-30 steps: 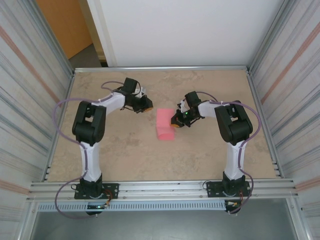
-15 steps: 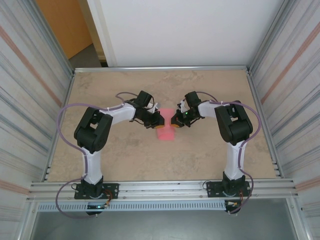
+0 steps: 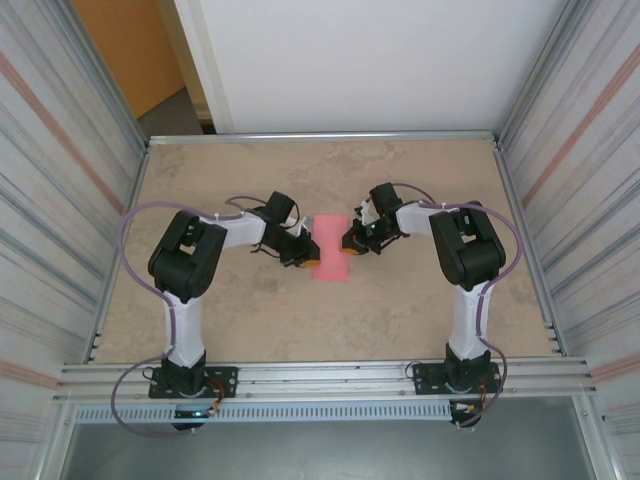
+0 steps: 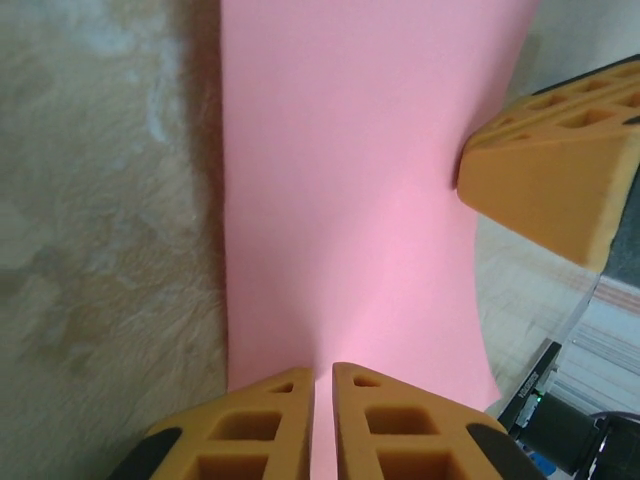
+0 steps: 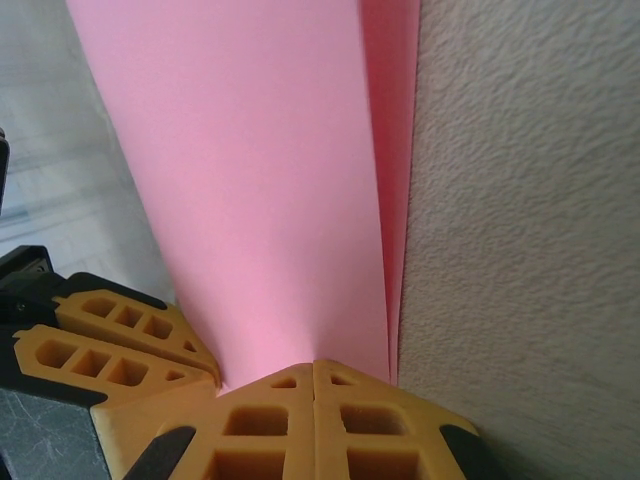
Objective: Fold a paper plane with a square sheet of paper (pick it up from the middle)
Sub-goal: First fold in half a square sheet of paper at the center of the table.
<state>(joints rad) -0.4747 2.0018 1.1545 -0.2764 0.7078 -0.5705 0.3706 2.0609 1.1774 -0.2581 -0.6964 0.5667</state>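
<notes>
Left fingers (image 4: 262, 432) and right fingers (image 5: 262, 430), arms bent inward, seemingly pinch the square sheet of paper (image 3: 330, 262).

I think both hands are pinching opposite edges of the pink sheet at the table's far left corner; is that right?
Not quite: the top external view shows the pink sheet near the middle of the table, not a corner. The left hand and right hand do pinch its opposite edges.

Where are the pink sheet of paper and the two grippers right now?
sheet of paper (image 3: 330, 258): top external view, middle of its pink surface.
left gripper (image 4: 322, 378): left wrist view, between its orange fingertips, at the sheet's near edge.
right gripper (image 5: 313, 368): right wrist view, between its closed orange fingertips.
</notes>
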